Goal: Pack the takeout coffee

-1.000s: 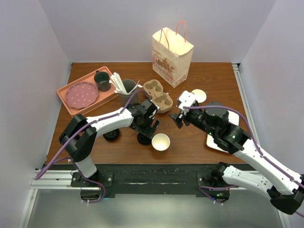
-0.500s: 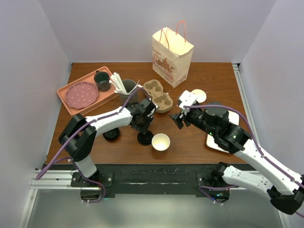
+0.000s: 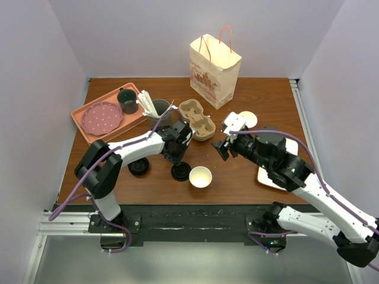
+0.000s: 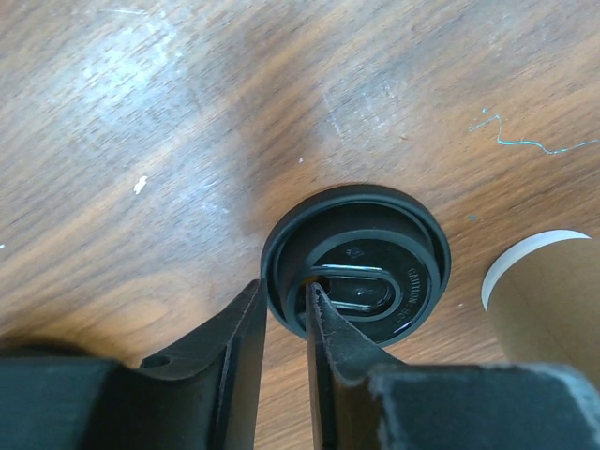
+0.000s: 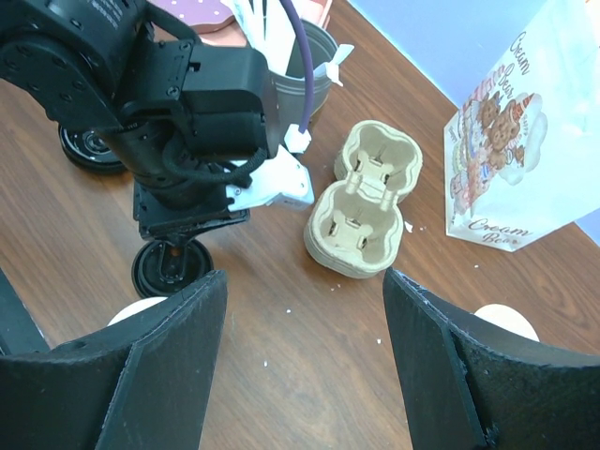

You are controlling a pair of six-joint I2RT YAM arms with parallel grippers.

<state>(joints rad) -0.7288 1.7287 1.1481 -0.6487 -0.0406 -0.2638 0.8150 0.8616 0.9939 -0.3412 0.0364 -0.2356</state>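
The left gripper (image 4: 284, 292) has just narrowed onto the rim of the black lid (image 3: 181, 173), lower centre; the takeout coffee (image 3: 201, 176) stands uncapped just right, so capping seems next. The right gripper (image 5: 302, 286) gapes empty.

Looked down from high at the near side over the whole bench (image 3: 254, 97). Stared down close from the left wrist, slanted from farther off at the right. Shared lid (image 4: 356, 281) and cup (image 4: 548, 300).
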